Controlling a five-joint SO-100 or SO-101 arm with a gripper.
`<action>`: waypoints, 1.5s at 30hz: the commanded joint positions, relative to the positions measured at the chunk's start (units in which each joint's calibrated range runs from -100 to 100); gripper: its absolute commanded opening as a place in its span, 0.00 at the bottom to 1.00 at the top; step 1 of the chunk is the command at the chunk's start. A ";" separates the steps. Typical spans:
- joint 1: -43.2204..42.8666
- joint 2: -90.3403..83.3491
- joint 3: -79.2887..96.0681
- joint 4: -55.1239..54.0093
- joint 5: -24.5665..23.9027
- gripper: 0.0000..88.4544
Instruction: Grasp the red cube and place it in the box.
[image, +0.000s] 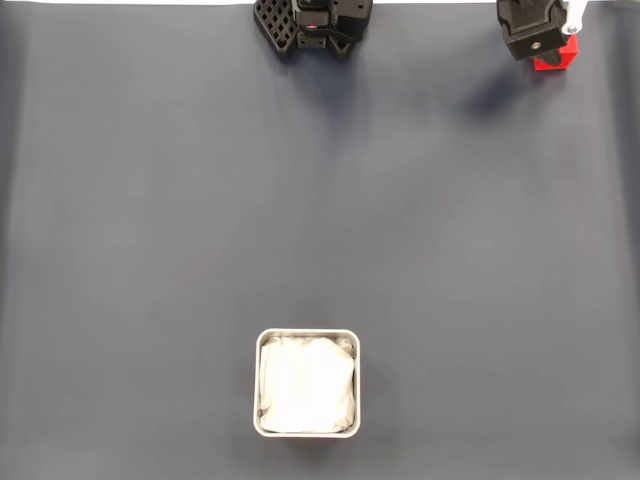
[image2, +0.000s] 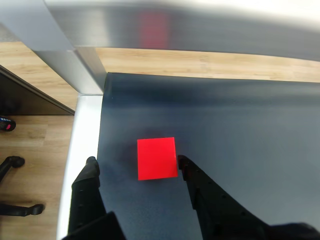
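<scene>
The red cube (image2: 156, 158) rests on the dark mat close to its corner. In the wrist view it lies between the fingers of my gripper (image2: 137, 162), which is open. The right finger (image2: 187, 169) is at the cube's edge, while a gap separates the left finger (image2: 89, 172) from it. In the fixed view my gripper (image: 548, 42) hovers at the top right and partly hides the red cube (image: 557, 59). The box (image: 258, 385), silver-rimmed with a white lining, stands far away at the bottom centre.
The arm's black base (image: 315, 22) sits at the top centre of the fixed view. Beyond the cube the mat's edge (image2: 102, 125) gives way to a white table border, a metal frame post (image2: 70, 65) and wooden flooring. A broad stretch of dark mat (image: 320, 220) separates cube and box.
</scene>
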 joint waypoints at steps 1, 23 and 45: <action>-0.68 -0.43 -2.16 -0.97 -0.59 0.42; -0.89 -0.26 -2.07 -0.97 -0.93 0.38; -0.54 -1.82 -1.53 -0.40 -0.10 0.07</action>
